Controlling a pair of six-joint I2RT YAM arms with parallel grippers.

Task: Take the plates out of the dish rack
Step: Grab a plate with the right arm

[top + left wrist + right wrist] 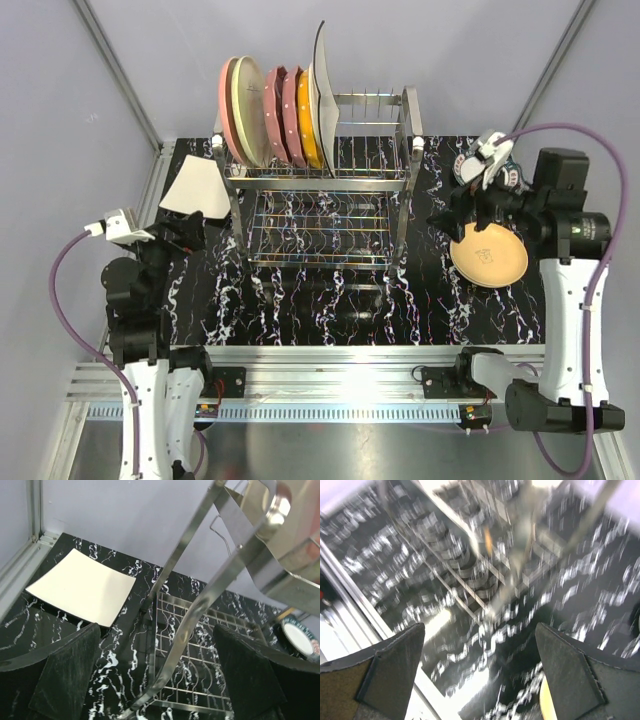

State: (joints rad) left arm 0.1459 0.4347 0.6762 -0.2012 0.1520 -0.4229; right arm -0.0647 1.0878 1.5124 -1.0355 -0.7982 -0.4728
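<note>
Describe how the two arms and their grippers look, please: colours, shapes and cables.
Both the left arm and the right arm have white lower links and black joints. A purple cable loops along each arm. The left gripper and the right gripper have black, wedge-shaped fingers with a rough face.

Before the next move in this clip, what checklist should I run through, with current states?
1. Left hand open and empty: ok.
2. Right hand open and empty: ok.
3. Dish rack emptied: not ok; plates stand at its left end.
4. White square plate and tan plate lying flat on the table: ok.
5. Teal-rimmed plate lying flat: cannot tell, partly hidden.
6. Right wrist view sharp: not ok, blurred.
</note>
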